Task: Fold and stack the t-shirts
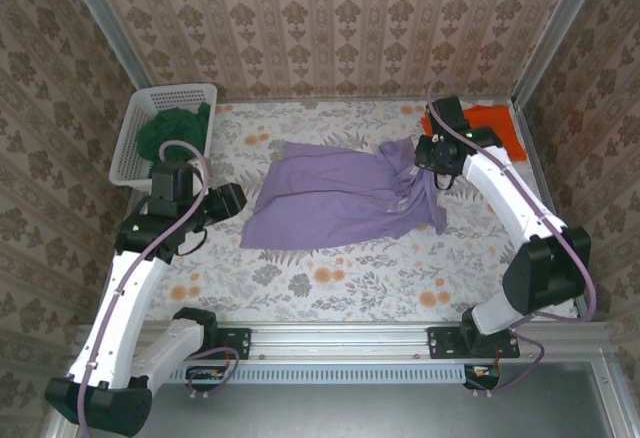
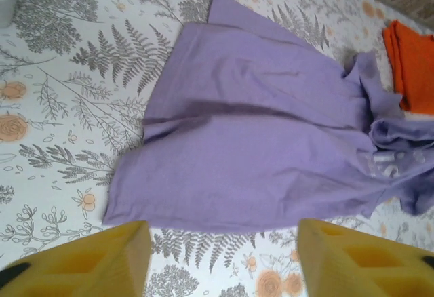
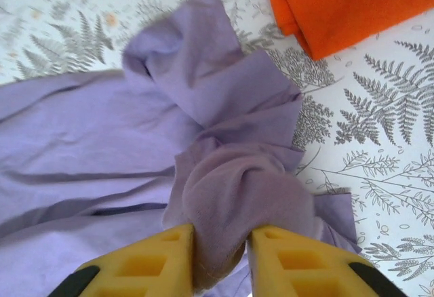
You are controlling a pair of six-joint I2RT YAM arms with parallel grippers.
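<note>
- Surface (image 1: 330, 278): purple tee (image 1: 330, 203) lies mid-surface, half spread, right end bunched.
- Orange tee (image 1: 495, 123) folded far right; green tee (image 1: 170, 133) (mostly hidden) in basket (image 1: 130, 153).
- Right hand (image 3: 220, 253) is letting go of the bunch; pulling may drag the tee askew.
- Left hand (image 2: 224, 243) released, empty, near its left edge; lettering barely legible.

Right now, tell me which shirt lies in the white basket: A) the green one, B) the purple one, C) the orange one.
A: the green shirt is bunched inside the white basket at the table's far left, while the purple shirt lies spread mid-table.
</note>
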